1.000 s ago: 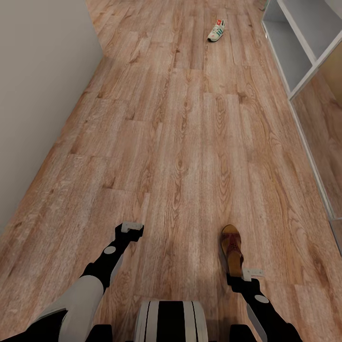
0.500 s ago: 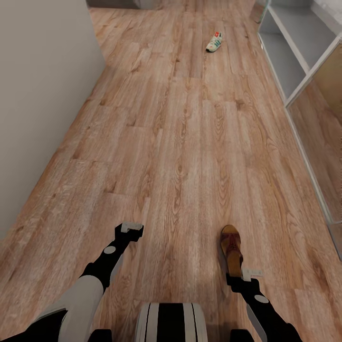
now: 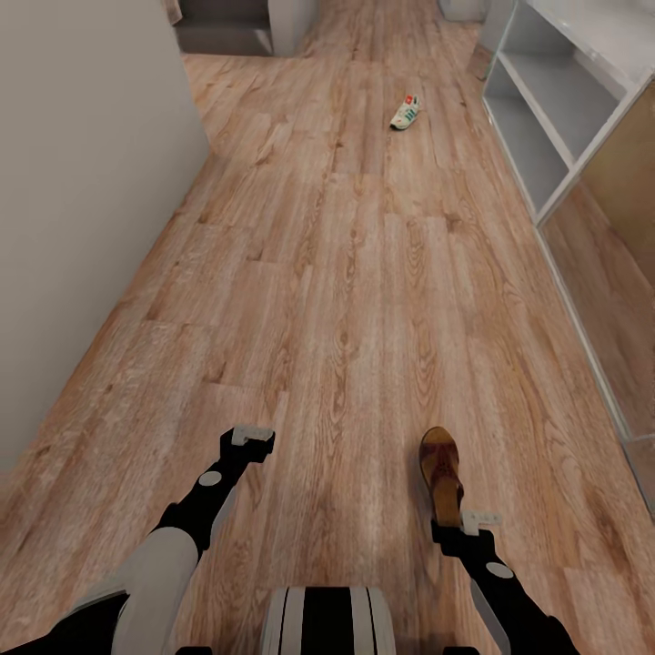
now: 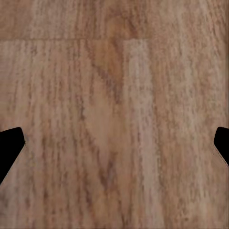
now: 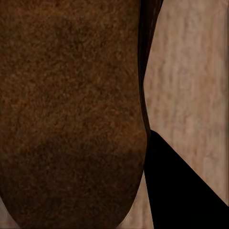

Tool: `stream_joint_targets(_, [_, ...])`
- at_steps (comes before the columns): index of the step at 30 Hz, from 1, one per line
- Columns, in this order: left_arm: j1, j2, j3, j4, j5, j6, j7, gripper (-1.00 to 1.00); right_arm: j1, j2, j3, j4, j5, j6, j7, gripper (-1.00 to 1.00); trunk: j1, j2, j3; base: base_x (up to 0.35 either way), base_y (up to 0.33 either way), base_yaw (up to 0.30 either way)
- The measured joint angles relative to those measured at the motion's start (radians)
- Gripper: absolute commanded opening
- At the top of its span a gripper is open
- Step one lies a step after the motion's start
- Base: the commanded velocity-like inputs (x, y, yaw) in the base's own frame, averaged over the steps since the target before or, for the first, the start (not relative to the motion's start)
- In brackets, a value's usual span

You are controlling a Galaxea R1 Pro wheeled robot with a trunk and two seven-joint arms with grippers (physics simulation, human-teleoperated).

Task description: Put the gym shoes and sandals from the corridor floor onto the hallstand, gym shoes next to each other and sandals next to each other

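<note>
1. On your left, the wall point(image 3: 82, 182) hems the corridor in, so you have little room to swing that way.
2. Your left gripper point(image 3: 252, 435) hangs over bare corridor floor point(image 3: 346, 273) with its fingers spread wide and nothing between them; the left wrist view shows plain planks with a dark fingertip point(image 4: 9, 145) at each edge. I judge it is kept free for the next pick-up.
3. Ahead of you and far up the corridor lies one gym shoe point(image 3: 405, 113), alone on the planks, well apart from both arms and near the rack's open end.
4. Your right gripper point(image 3: 462, 526) is clamped on the heel end of one sandal point(image 3: 441, 473), which sticks out forward from the fingers, toe away from you. The right wrist view has its brown leather point(image 5: 71, 114) pressed close against the camera, with one dark finger point(image 5: 181, 186) beside it. It looks carried above the floor, though the pictures do not settle how high.
5. At your right runs the hallstand point(image 3: 546, 118), its pale shelves open toward the corridor; I see no shoe on the parts in sight.
6. The count in sight: one gym shoe of two, one sandal of two, two grippers. I judge you are in transit with the sandal toward the rack, early in the task.
</note>
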Motion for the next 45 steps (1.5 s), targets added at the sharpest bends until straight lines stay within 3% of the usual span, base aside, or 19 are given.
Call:
stream_joint_targets(9, [0.001, 0.001, 0.001, 0.010, 0.001, 0.001, 0.000, 1.00, 0.000, 0.002, 0.000, -0.003, 0.001, 0.000, -0.001, -1.00, -0.004, 0.002, 0.035, 0.000, 0.000, 0.000])
stream_joint_targets(19, [0.073, 0.008, 0.011, 0.014, 0.004, 0.001, 0.008, 1.00, 0.000, 0.005, -0.001, 0.000, 0.002, -0.003, -0.006, -1.00, -0.009, 0.004, 0.074, 0.000, 0.000, -0.003])
stream_joint_targets(33, [0.192, 0.020, 0.015, 0.014, 0.031, -0.007, 0.015, 1.00, 0.006, 0.002, -0.001, 0.034, 0.004, -0.134, -0.004, -1.00, -0.015, 0.008, 0.147, 0.000, 0.000, -0.076])
stream_joint_targets(45, [0.305, 0.028, 0.015, 0.015, 0.050, -0.016, 0.013, 1.00, 0.008, -0.001, 0.001, 0.149, 0.017, -0.274, -0.004, -1.00, -0.020, 0.011, 0.212, 0.000, 0.000, -0.087])
